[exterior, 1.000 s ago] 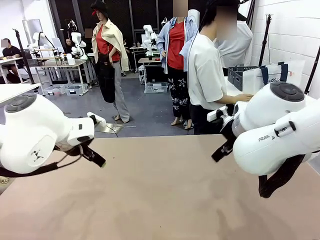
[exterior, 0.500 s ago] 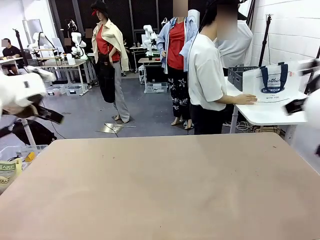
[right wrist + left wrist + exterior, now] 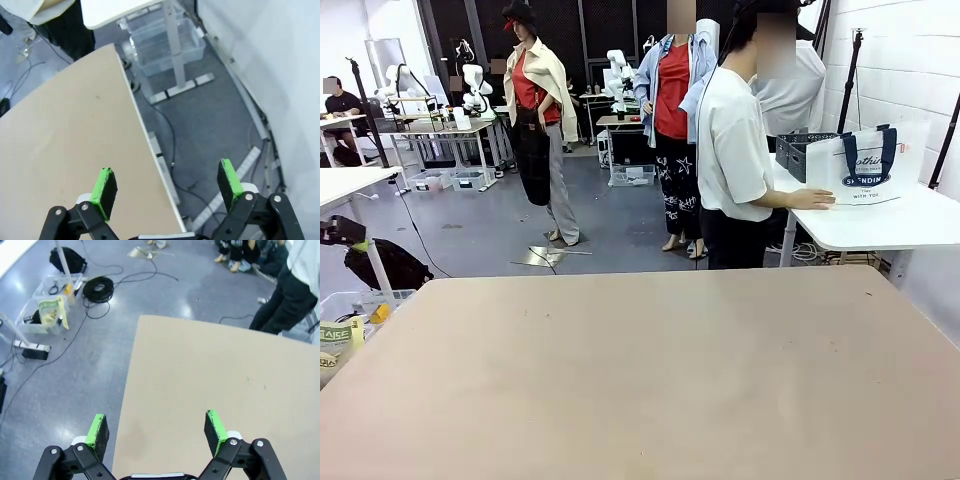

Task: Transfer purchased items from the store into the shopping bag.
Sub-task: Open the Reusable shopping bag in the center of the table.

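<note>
The shopping bag (image 3: 868, 163), translucent white with navy strap handles and dark lettering, stands upright on a white side table (image 3: 900, 228) at the far right. A person in a white T-shirt (image 3: 735, 140) rests a hand (image 3: 812, 198) on that table beside the bag. The purchased items are out of view. My left gripper (image 3: 156, 431) hangs open over the left edge of the tan table (image 3: 225, 390), nothing between its green pads. High above the tan table's right edge (image 3: 75, 150) and the floor, my right gripper (image 3: 167, 186) is open and holds nothing.
A dark grey lattice basket (image 3: 797, 150) sits behind the bag. On the floor to the left lie a clear bin with packets (image 3: 47, 310), a cable coil (image 3: 98, 288) and a dark bag (image 3: 388, 268). Clear bins (image 3: 165, 42) stand under the white table.
Both arms have swung out of the front view, all but the left gripper's tip, the left one off to the left and the right one off to the right. The person's hand stays by the bag.
</note>
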### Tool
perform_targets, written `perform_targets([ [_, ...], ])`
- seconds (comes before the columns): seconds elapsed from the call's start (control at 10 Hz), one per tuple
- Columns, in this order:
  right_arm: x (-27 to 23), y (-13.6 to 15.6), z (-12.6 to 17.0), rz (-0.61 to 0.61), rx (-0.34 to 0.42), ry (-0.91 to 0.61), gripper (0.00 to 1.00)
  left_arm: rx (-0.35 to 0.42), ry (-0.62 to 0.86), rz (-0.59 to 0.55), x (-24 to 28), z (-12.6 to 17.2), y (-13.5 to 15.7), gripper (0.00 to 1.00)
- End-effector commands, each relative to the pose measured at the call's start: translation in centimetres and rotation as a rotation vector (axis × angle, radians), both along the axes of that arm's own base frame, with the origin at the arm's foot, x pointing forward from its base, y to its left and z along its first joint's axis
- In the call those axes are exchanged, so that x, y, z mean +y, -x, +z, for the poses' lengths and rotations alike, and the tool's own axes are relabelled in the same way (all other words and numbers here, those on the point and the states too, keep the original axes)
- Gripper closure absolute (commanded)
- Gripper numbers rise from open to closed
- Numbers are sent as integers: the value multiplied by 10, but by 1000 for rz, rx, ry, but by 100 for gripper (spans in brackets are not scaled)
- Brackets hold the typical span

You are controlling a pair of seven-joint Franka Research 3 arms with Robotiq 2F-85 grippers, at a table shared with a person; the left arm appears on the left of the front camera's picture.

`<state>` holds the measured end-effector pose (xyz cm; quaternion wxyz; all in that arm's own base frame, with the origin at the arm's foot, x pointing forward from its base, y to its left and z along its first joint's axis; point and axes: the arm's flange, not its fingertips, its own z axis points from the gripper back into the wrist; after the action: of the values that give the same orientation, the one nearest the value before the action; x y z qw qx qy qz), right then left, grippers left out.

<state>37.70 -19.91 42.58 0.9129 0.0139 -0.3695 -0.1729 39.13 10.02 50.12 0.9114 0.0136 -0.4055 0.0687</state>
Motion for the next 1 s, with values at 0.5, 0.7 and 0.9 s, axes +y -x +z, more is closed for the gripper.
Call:
perform_targets([
  [0.5,0,0,0,0,0,0,0,0,0,0,0,0,0,0],
  [0.7,0,0,0,0,0,0,0,0,0,0,0,0,0,0],
  [0.9,0,0,0,0,0,0,0,0,0,0,0,0,0,0],
])
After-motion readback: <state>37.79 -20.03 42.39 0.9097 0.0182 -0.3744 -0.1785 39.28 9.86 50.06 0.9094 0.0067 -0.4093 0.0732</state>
